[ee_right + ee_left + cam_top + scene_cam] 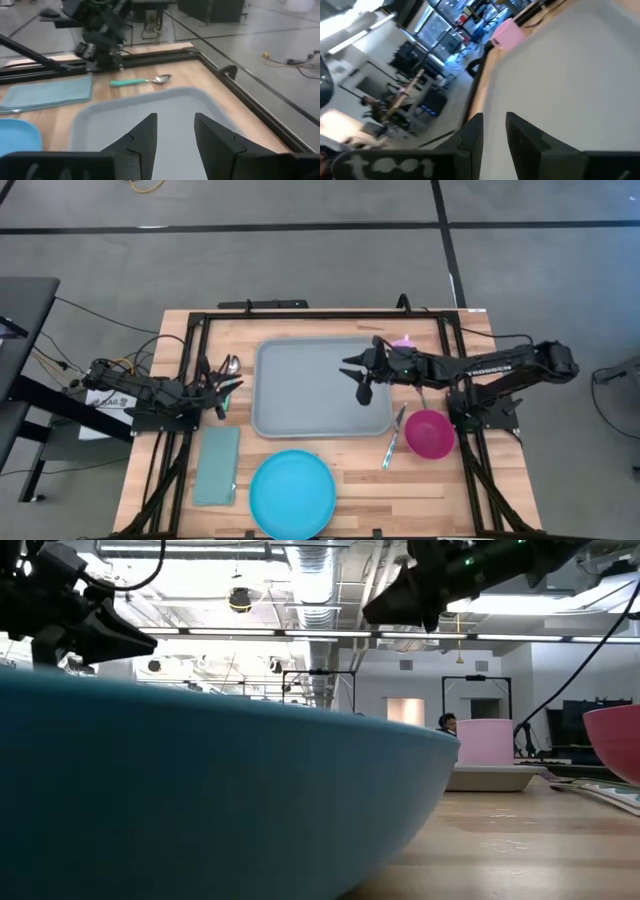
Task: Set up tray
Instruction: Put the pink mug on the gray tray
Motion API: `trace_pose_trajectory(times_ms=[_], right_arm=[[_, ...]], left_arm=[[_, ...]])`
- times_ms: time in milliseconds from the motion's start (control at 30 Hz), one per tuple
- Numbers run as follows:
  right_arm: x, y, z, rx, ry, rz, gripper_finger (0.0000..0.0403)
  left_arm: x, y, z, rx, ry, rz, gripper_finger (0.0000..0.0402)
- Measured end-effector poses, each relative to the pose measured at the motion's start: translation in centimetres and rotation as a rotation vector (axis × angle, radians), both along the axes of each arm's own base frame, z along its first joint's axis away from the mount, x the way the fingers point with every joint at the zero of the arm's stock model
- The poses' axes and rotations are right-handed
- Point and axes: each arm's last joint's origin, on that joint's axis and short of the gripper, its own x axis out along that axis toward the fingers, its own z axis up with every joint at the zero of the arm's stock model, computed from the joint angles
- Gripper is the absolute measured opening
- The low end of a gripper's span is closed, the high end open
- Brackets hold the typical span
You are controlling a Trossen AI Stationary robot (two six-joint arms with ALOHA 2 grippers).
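Observation:
The grey-blue tray [310, 395] lies flat in the middle of the table; it also shows in the right wrist view [165, 112] and the left wrist view [580, 65]. My right gripper [358, 377] [175, 127] hangs open over the tray's right half with nothing between its fingers. My left gripper [226, 388] [494, 132] is at the table's left, beside the tray's left rim, open by a narrow gap and empty. A teal-handled spoon [142, 80] lies on the wood between my left gripper and the tray's far left corner.
A round blue plate [291, 493] sits at the near edge, with a pale-teal napkin [217, 465] to its left. A pink bowl [430, 433] and a metal knife [392, 442] lie right of the tray. A pink cup [402, 340] stands by the tray's far right corner.

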Motion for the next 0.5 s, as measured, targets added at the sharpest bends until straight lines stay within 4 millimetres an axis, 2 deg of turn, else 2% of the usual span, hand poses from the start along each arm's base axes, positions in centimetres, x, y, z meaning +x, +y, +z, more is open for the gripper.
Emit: trace_pose_trajectory(times_ms=[100,233,333,500], right_arm=[[-0.1,0.5,0.2,0.0,-0.002,0.018,0.0123],[-0.3,1.1,0.4,-0.001,-0.012,0.037,0.0123],[-0.3,1.5,0.6,-0.001,-0.023,0.05,0.0123],[-0.4,1.9,0.7,-0.001,-0.028,0.067,0.0123]], left_arm=[[0.1,-0.1,0.7,0.037,-0.048,-0.049,0.0074],[0.1,-0.4,2.9,0.002,-0.262,-0.164,0.0074],[-0.1,-0.6,4.2,0.109,-0.364,-0.236,0.0074],[-0.2,-0.5,5.2,0.294,-0.399,-0.198,0.0074]])
